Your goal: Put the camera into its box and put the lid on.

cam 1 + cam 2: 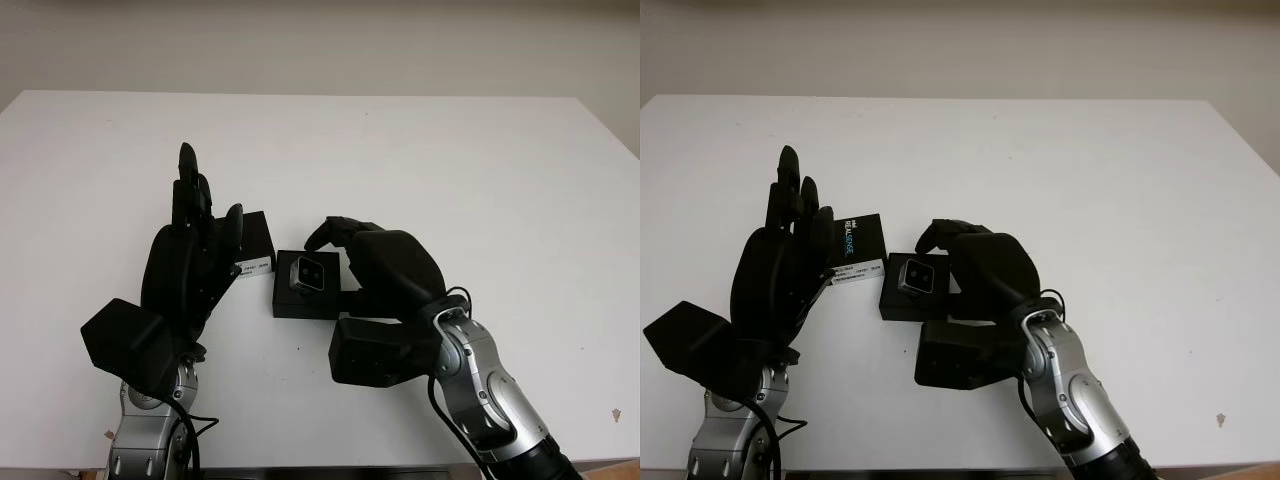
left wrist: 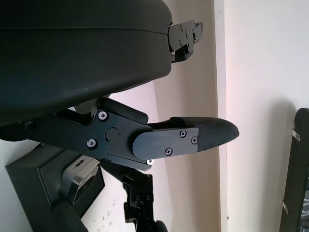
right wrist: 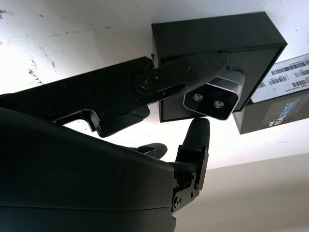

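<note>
My right hand (image 1: 335, 240) has its fingers at the RealSense camera (image 1: 306, 272) over its open box (image 1: 300, 300); my open left hand (image 1: 195, 245) hovers beside the lid (image 1: 862, 238), whose lettering the right eye view shows.

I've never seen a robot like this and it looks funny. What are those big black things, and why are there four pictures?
The black things are a robot's two hands. Two pictures come from cameras in its head, looking down at a white table. The other two come from cameras on its wrists, so the hands look huge there.

On the table lies an open black box with a small silver camera in it. The right hand has its fingers at the camera; I can't tell if it is gripping it. Beside the box lies the lid, black with white writing. The left hand is open and raised next to the lid, holding nothing.
</note>
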`<state>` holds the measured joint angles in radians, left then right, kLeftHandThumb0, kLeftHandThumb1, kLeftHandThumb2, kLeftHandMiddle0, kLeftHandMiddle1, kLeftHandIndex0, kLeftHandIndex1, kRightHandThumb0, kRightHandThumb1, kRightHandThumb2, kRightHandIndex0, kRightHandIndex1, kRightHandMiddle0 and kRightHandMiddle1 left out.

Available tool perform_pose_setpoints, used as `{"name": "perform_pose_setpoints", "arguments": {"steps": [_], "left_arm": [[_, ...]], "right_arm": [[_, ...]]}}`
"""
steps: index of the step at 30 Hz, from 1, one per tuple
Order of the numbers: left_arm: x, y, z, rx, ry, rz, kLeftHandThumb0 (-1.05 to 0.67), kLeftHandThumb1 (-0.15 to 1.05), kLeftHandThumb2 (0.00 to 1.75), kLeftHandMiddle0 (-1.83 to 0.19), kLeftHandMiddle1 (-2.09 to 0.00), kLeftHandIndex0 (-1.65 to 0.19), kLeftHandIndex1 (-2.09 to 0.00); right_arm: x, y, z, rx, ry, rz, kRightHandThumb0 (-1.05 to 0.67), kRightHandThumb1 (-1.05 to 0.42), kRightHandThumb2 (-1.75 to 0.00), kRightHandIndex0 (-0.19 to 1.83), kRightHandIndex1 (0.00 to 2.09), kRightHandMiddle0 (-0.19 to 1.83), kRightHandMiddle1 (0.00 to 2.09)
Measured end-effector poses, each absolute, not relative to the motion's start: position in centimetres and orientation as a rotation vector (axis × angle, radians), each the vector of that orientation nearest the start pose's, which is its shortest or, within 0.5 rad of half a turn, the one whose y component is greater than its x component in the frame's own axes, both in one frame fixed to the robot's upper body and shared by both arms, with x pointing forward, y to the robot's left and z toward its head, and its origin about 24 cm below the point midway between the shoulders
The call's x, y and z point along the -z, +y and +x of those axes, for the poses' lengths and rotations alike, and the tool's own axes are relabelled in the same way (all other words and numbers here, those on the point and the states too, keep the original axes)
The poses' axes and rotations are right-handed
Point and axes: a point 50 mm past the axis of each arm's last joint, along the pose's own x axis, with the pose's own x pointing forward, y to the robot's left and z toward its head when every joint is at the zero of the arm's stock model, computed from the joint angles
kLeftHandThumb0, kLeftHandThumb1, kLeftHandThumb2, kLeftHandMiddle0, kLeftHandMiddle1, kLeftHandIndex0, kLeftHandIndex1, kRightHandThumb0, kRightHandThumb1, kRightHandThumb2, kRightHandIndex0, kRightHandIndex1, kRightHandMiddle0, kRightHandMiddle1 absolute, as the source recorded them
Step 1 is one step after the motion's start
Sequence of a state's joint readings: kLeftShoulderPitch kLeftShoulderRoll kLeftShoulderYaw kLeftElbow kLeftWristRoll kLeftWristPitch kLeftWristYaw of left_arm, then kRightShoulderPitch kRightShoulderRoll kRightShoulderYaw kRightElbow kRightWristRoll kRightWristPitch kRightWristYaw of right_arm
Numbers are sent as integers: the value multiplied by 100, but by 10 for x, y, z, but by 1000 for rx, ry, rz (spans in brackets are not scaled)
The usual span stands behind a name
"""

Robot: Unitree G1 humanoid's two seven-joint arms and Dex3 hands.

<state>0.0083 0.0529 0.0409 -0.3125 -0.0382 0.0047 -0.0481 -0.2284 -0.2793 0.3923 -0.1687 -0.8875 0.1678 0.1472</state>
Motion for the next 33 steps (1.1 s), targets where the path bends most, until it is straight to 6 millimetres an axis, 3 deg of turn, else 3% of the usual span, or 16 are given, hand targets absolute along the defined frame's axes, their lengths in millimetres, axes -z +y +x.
{"name": "perform_pose_setpoints", "arguments": {"steps": [23,33], "left_arm": [[-112,163,244,24,-301,22,-70,105,49,19,0,19,0],[-114,163,245,24,-305,29,-70,105,49,19,0,19,0]], "right_arm": [[-101,-100,280,-327,-195,-1011,-56,-93,-5,35,13,16,131],[-103,-98,279,-312,-227,-992,-53,-92,-5,38,14,19,127]]}}
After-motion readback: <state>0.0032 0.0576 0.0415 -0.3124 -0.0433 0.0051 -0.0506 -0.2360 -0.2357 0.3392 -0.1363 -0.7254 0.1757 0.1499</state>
